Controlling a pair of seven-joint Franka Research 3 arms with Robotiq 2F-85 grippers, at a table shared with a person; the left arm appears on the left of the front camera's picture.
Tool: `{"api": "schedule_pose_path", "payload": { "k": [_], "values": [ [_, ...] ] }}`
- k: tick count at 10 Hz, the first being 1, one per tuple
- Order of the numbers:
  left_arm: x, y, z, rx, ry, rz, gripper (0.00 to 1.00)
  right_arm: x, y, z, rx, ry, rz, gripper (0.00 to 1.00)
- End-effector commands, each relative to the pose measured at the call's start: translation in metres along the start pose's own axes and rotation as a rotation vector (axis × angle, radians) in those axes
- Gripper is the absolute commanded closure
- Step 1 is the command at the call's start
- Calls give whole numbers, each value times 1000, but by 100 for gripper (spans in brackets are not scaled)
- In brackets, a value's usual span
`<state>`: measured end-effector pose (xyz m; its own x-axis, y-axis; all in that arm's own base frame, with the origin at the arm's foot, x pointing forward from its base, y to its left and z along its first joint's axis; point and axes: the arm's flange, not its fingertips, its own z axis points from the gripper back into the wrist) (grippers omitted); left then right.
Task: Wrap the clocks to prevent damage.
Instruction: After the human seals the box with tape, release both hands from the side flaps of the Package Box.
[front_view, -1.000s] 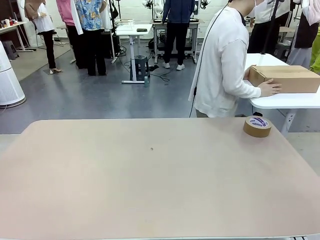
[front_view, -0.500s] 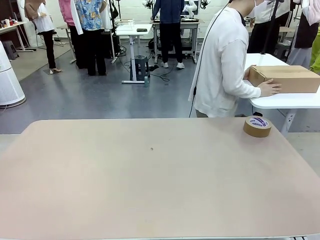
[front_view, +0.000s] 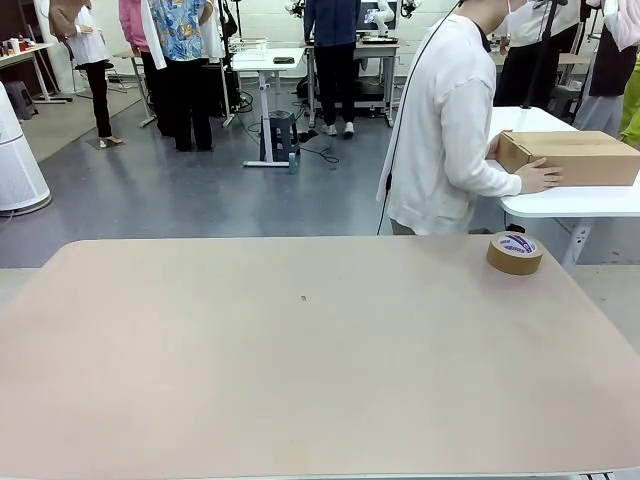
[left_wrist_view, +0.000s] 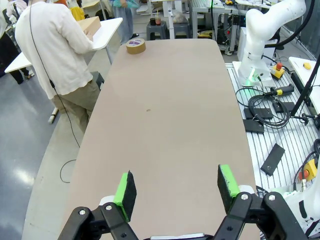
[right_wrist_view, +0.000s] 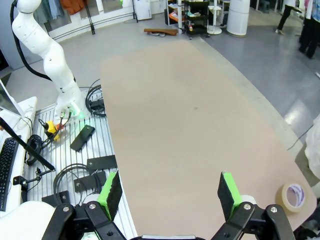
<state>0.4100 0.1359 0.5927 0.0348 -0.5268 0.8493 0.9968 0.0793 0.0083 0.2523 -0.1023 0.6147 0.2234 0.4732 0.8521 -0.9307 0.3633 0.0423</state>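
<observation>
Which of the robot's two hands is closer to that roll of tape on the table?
The right. The tape lies just beside the right gripper, near the table's corner. From the left gripper, the tape sits at the far end of the table.

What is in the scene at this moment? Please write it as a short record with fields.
table: beige top, mostly bare
tape roll: brown, lying flat at the far right corner of the table
cardboard box: on a white side table, past the far right corner
person: in a white top, standing at the far side, turned to the box, one hand on it
left claw: open, above the table, holding nothing
right claw: open, above the table, holding nothing
clocks: none on the table yet
</observation>
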Motion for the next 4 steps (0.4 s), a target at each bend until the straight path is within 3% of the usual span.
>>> {"api": "schedule_pose_path", "payload": {
  "k": [1, 4],
  "values": [
    [1, 0, 2, 2, 0, -1, 15, 0, 0, 0, 7, -10, 2, 0],
    [1, 0, 2, 2, 0, -1, 15, 0, 0, 0, 7, -10, 2, 0]
  ]
}}
